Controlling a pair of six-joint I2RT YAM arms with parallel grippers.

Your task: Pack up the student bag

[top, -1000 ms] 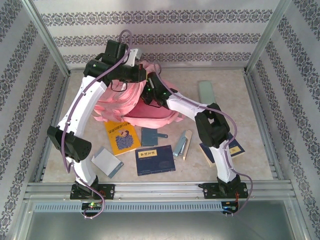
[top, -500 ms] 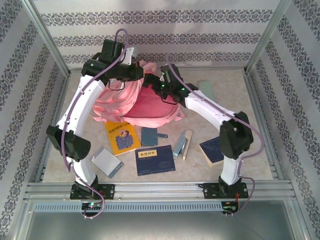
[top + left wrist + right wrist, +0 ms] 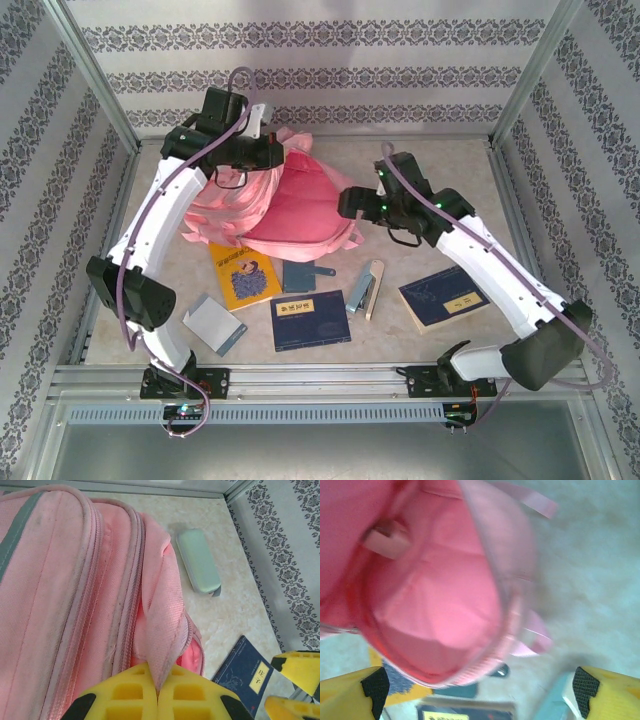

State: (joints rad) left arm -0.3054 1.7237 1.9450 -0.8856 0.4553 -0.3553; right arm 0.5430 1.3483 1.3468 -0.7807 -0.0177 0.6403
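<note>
The student bag (image 3: 300, 215), a large pink backpack, lies at the back middle of the table with its mouth held open toward the right. My left gripper (image 3: 274, 156) is shut on a fold of pink fabric at the bag's top edge (image 3: 161, 630); in the left wrist view its yellow jaws (image 3: 159, 674) pinch that fold. My right gripper (image 3: 347, 205) hovers just right of the bag's opening, open, with nothing between its fingers. The blurred right wrist view looks into the bag's pink interior (image 3: 435, 605), with that gripper (image 3: 480, 695) spread wide below it.
In front of the bag lie a yellow book (image 3: 243, 275), a teal wallet (image 3: 298, 273), a dark blue book (image 3: 310, 320), a stapler-like item (image 3: 365, 290) and a grey notebook (image 3: 213, 322). Another blue book (image 3: 445, 297) lies right. A mint case (image 3: 198, 560) sits to the right of the bag.
My right gripper has drawn back out of the bag's mouth to the right, its elbow swinging out to the near right. The left gripper keeps its hold on the bag's edge.
</note>
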